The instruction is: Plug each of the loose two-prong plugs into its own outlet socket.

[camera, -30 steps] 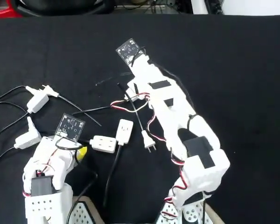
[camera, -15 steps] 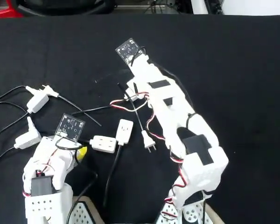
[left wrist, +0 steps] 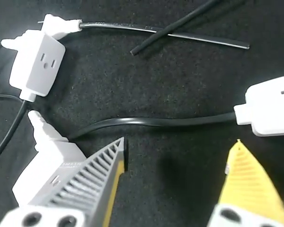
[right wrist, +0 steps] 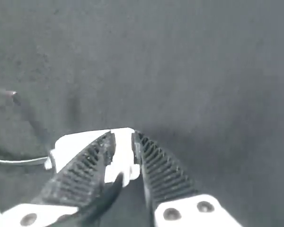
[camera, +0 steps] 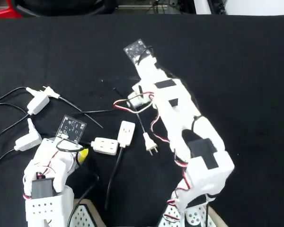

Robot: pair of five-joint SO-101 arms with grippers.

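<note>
A loose white two-prong plug [camera: 150, 143] lies on the black cloth at mid-table, its black cord running up to a free end [camera: 114, 89]. My right gripper [right wrist: 124, 142] is shut on a small white plug body [right wrist: 120, 158], held over the cloth near the table's middle [camera: 135, 100]. My left gripper [left wrist: 177, 156] is open, low over the cloth with nothing between its grey and yellow fingers [camera: 84, 153]. White outlet blocks lie around it: two to its left [left wrist: 38, 66] [left wrist: 47, 161] and two to its right [left wrist: 270, 111].
In the high view the outlets sit at the left [camera: 38, 101] [camera: 28, 139] and centre [camera: 104, 145] [camera: 126, 132]. A plug end [left wrist: 59, 23] touches the far left outlet. Black cords [left wrist: 151, 123] cross the cloth. The right half of the table is bare cloth.
The right arm has come slightly nearer and lower, and its wrist has turned. The loose cord's free end shifted a little left. The left arm has not moved.
</note>
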